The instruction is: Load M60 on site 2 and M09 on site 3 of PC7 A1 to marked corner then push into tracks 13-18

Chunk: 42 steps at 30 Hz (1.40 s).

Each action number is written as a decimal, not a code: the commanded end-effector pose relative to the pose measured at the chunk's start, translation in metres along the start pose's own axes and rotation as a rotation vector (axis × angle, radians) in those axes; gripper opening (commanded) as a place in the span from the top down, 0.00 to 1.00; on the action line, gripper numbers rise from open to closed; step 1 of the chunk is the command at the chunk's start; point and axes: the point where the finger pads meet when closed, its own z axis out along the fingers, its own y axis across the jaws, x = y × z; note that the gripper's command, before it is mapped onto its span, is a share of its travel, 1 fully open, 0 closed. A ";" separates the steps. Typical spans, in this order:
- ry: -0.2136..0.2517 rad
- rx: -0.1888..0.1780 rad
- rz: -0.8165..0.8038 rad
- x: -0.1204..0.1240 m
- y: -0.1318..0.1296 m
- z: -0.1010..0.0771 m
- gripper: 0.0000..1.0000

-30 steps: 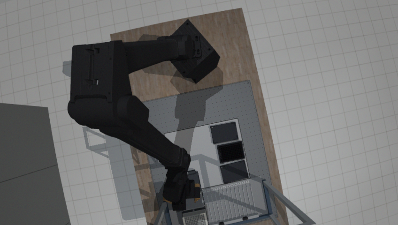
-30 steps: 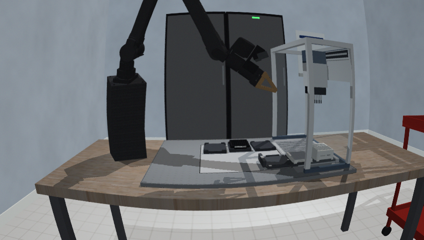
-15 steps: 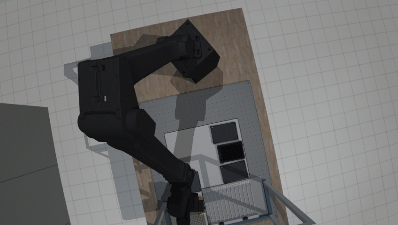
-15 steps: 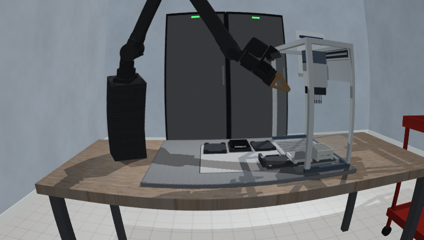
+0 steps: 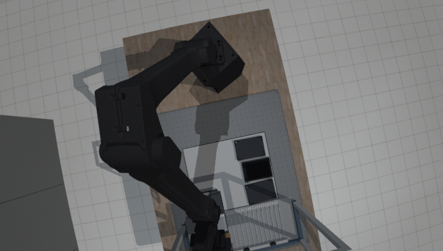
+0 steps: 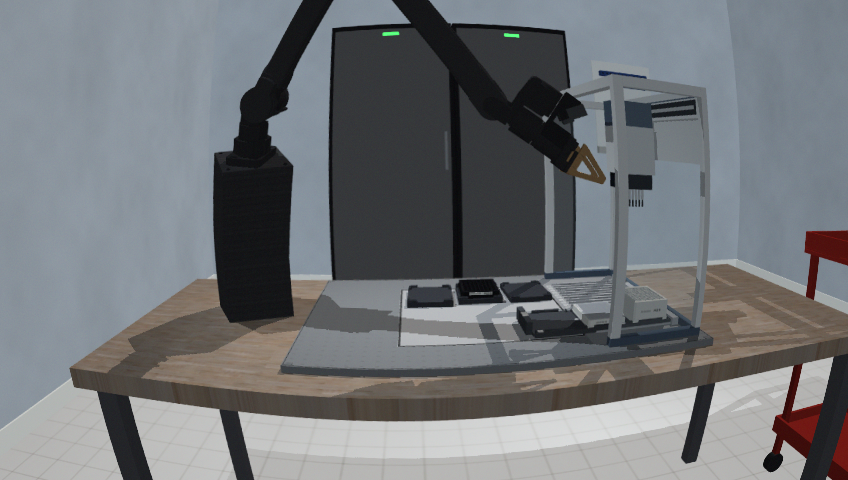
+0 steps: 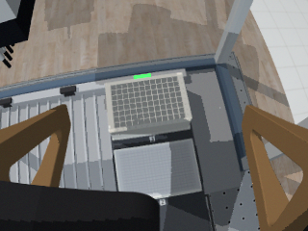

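Note:
The carrier PC7 lies lengthwise in the outer tracks of the rails. A green lamp is lit behind its far end. The pale deep-well block M09 sits on the far site. The grey 384-well plate M60 sits on the middle site. The dark site by the handle is empty. The black 96-well plate M06 is on the middle nest. My gripper is open, empty and high above the carrier.
The two outer nests look empty. The instrument's frame posts and pipetting head stand close to the gripper. The arm's base block is at the table's left; a red cart is at the right.

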 end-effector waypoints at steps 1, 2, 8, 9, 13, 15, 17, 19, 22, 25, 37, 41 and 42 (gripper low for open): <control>-0.023 -0.013 0.005 -0.023 0.015 0.015 0.00; -0.024 -0.013 0.005 -0.025 0.016 0.018 0.00; -0.026 -0.014 0.005 -0.040 0.022 0.037 0.00; -0.026 -0.014 0.005 -0.042 0.023 0.040 0.00; -0.027 -0.014 0.006 -0.049 0.026 0.049 0.00; -0.028 -0.014 0.002 -0.052 0.027 0.052 0.00; -0.028 -0.014 0.006 -0.057 0.029 0.058 0.00; -0.029 -0.015 0.006 -0.062 0.031 0.064 0.00; -0.030 -0.014 0.006 -0.069 0.034 0.073 0.00; -0.078 -0.007 0.011 -0.103 0.025 0.059 0.00; -0.097 -0.003 0.013 -0.108 0.024 0.058 0.00; -0.097 -0.003 0.013 -0.108 0.024 0.058 0.00; -0.097 -0.003 0.013 -0.108 0.024 0.058 0.00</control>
